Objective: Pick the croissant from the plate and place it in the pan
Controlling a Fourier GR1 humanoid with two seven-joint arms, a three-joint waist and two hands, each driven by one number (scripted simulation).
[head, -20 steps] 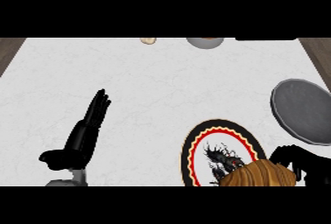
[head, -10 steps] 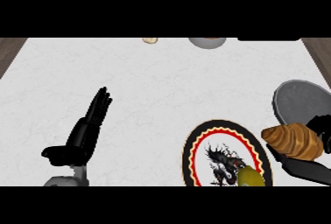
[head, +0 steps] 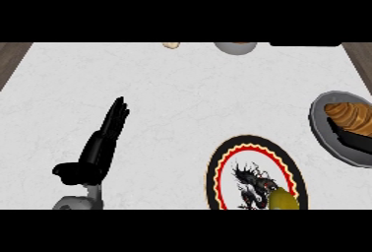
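The brown croissant (head: 350,115) lies over the grey pan (head: 325,129) at the right edge. My right hand (head: 352,140) shows as black fingers curled along the croissant's near side, most of the hand being cut off by the frame. The round plate (head: 221,173) with a red, yellow and black rim and a dark dragon figure sits at the lower middle, with a yellow-green item (head: 284,201) on its near part. My left hand (head: 102,145) rests open on the left, fingers straight and pointing away.
A grey bowl (head: 234,47) and a small beige item (head: 171,45) stand at the counter's far edge. The white counter (head: 181,98) ends at wooden strips on the far left and right.
My right hand carried the croissant from above the plate to the right and away, and it is now over the pan. The left hand stayed still.
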